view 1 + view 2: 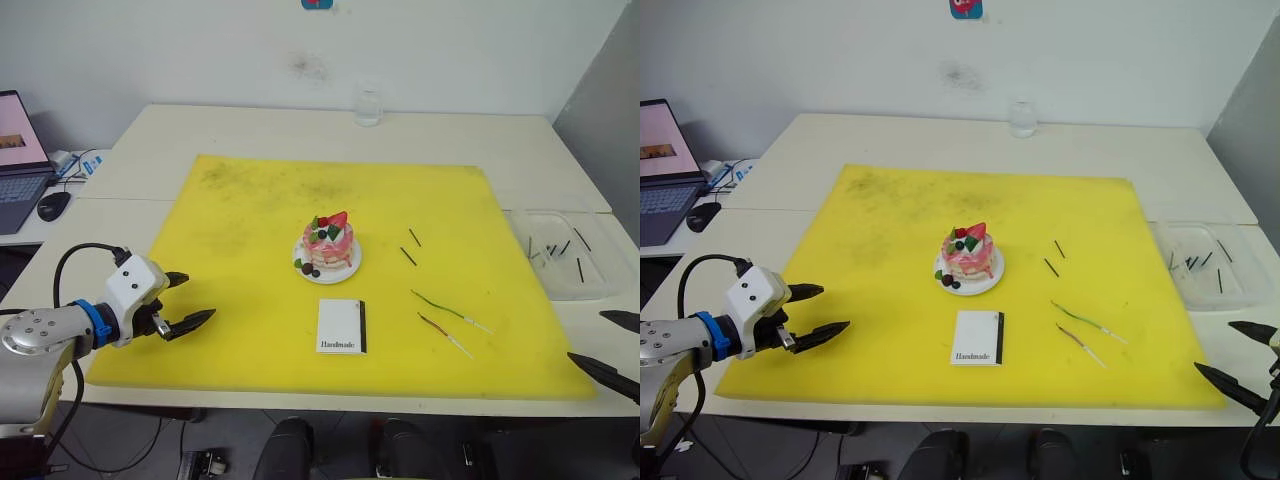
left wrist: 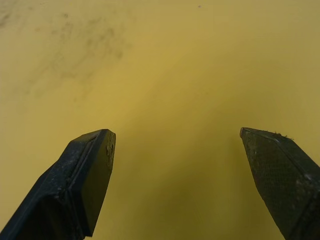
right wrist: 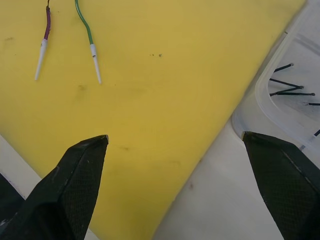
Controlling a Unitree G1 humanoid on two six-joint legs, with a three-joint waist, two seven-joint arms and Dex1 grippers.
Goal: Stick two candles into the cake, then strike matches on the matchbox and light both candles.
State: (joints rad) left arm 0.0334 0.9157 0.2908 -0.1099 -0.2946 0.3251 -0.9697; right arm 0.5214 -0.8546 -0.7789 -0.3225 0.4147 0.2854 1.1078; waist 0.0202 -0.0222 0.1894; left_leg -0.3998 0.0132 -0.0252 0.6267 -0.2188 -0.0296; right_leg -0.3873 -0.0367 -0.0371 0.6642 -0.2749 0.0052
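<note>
Right wrist view: right end effector wide open near candles, presumably staged for pickup; cake bare.

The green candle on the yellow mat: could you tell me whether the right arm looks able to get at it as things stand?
Probably yes. The green candle lies flat on the yellow mat beside the reddish-brown candle. The right gripper hangs open near the mat's corner, with only bare mat between them.
</note>
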